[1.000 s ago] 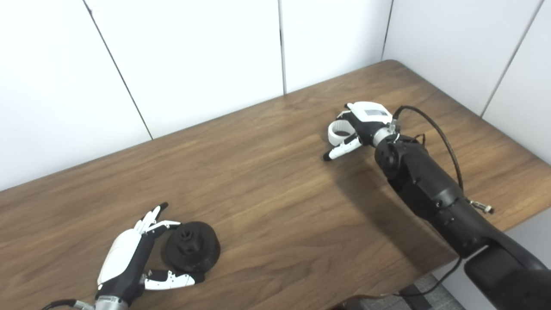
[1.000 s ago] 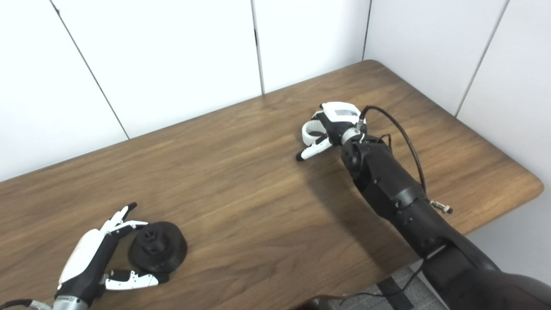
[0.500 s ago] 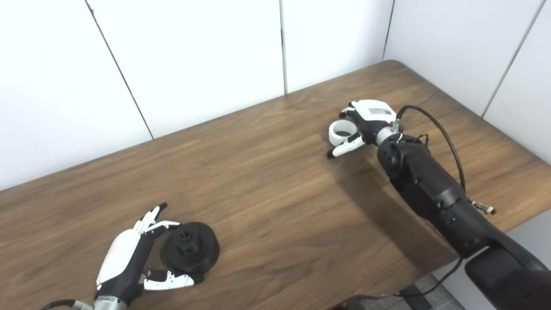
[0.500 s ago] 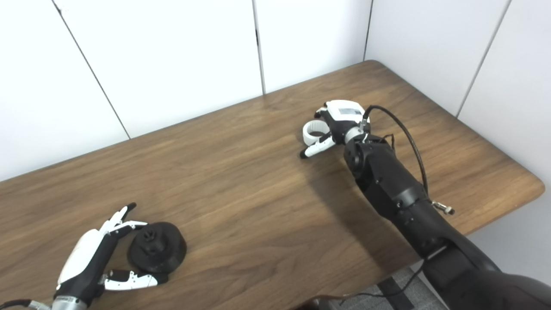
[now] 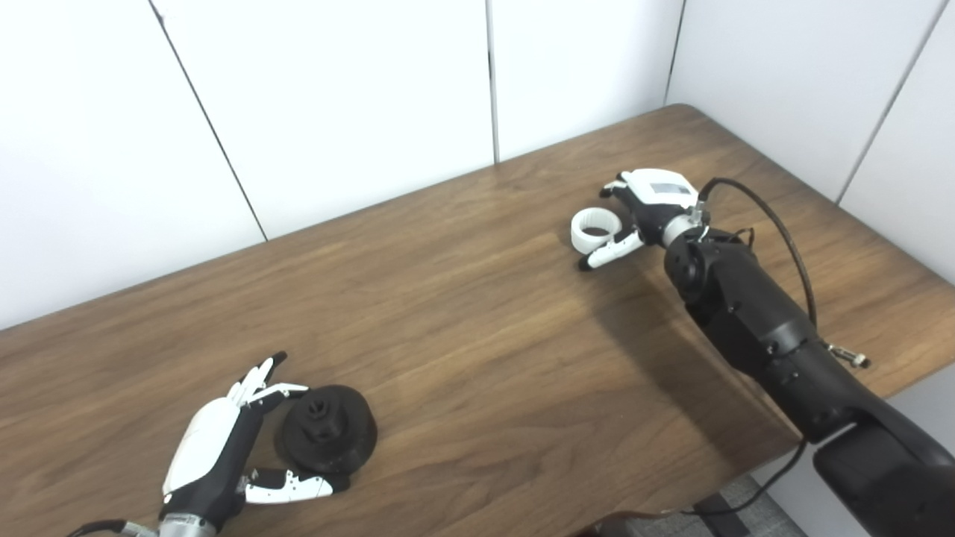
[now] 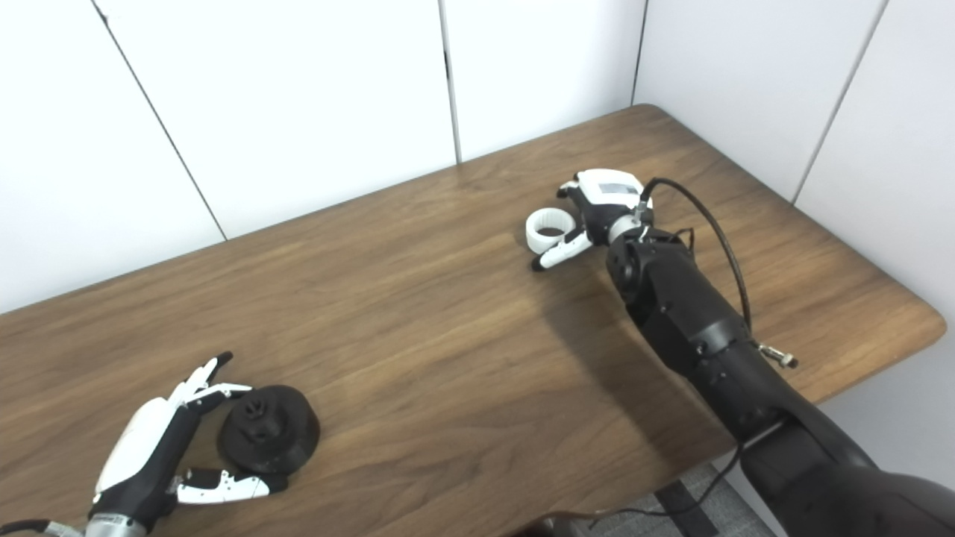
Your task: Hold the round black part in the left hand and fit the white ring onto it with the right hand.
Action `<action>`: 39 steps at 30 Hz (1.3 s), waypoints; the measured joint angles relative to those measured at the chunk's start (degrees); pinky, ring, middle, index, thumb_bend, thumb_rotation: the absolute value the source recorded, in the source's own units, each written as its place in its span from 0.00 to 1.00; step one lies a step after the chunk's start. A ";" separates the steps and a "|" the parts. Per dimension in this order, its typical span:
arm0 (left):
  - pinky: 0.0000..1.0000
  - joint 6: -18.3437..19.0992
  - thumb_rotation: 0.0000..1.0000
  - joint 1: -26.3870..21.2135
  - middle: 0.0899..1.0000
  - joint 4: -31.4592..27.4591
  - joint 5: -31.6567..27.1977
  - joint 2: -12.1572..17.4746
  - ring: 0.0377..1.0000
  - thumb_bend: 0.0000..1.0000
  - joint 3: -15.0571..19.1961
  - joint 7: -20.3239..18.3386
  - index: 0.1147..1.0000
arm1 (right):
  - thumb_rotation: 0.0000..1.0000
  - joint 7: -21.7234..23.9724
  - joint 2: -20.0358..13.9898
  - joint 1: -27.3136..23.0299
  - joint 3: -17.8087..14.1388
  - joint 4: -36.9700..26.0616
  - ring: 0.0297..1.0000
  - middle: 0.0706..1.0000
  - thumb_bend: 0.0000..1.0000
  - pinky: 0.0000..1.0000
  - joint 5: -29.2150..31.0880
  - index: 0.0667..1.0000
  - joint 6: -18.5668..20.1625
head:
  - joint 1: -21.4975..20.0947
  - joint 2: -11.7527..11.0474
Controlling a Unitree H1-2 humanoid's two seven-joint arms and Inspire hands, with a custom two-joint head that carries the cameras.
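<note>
White panel walls on two sides, and a wood table (image 5: 477, 313) with hardly anything on it, so nothing gets in the way here.

Near the front left corner sits the black part (image 5: 326, 440), a chunky round disc with a raised hub in the middle. It lies flat on the table. The left hand (image 5: 224, 455) is cupped beside it, fingers mostly together and thumb stretched along the near rim, touching it. Already gripped as far as I can see. My guess is it's a rigid plastic or rubbery thing with some weight to it, matte so not too slippery. I'd hold it around the outer rim from the side and keep the hub facing up and uncovered, since that's presumably where the other piece goes.

Way over toward the far right is the white ring (image 5: 592, 228), lying flat with the hole up. The right hand (image 5: 642, 212) is just beside it, fingers curled above and thumb reaching under the near side, but it's holding nothing. The ring looks light, thin-walled, stiff and smooth, so it could easily skate off across the wood if poked. Best bet is pinching across the wall, one pad inside the hole and one outside, or squeezing opposite outer edges gently.
</note>
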 measured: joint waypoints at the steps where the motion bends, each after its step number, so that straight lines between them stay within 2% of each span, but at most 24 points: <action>1: 1.00 0.00 0.32 0.00 1.00 0.00 0.00 0.02 1.00 0.96 0.00 0.00 0.59 | 0.41 -0.08 -0.05 0.00 -0.02 0.00 0.92 0.96 0.84 0.85 0.00 0.77 0.00 | 0.00 0.00; 10: 1.00 0.01 0.32 0.00 1.00 -0.04 -0.03 0.14 1.00 0.95 0.08 -0.04 0.59 | 0.35 -2.28 -0.15 0.20 -0.05 0.00 0.88 0.91 0.82 0.79 0.11 0.68 -0.02 | -0.09 0.26; 15: 1.00 0.13 0.31 0.01 1.00 -0.17 -0.07 0.16 1.00 0.95 0.18 -0.23 0.58 | 0.31 -7.10 -0.14 1.21 -0.33 -0.06 0.86 0.88 0.80 0.83 2.51 0.61 -1.31 | 0.09 0.44; 17: 1.00 0.13 0.30 0.02 1.00 -0.17 -0.07 0.18 1.00 0.95 0.23 -0.24 0.58 | 0.31 -8.06 -0.13 1.60 -0.34 -0.08 0.87 0.89 0.81 0.87 3.22 0.62 -1.50 | 0.26 0.53; 22: 1.00 0.15 0.31 0.03 1.00 -0.21 -0.07 0.22 1.00 0.95 0.24 -0.28 0.59 | 0.33 -8.29 -0.19 1.65 -0.22 -0.13 0.87 0.89 0.83 0.87 3.92 0.63 -1.42 | 0.44 0.70; 29: 1.00 0.78 0.31 0.03 1.00 -0.45 -0.04 0.19 1.00 0.95 0.24 -0.52 0.58 | 0.34 -10.14 -0.22 1.94 0.34 -0.11 0.85 0.88 0.87 0.79 3.97 0.64 -1.48 | 0.88 0.88; 34: 1.00 0.89 0.31 0.03 1.00 -0.46 -0.04 0.20 1.00 0.95 0.25 -0.51 0.59 | 0.40 -10.44 -0.49 2.18 1.01 -0.12 0.89 0.92 0.89 0.80 4.07 0.73 -1.37 | 0.97 0.88; 39: 1.00 1.17 0.30 0.03 1.00 -0.55 -0.03 0.19 1.00 0.94 0.27 -0.51 0.59 | 0.42 -8.45 -1.18 2.29 2.10 -0.91 0.92 0.96 0.89 0.83 3.99 0.80 -0.07 | 0.97 0.97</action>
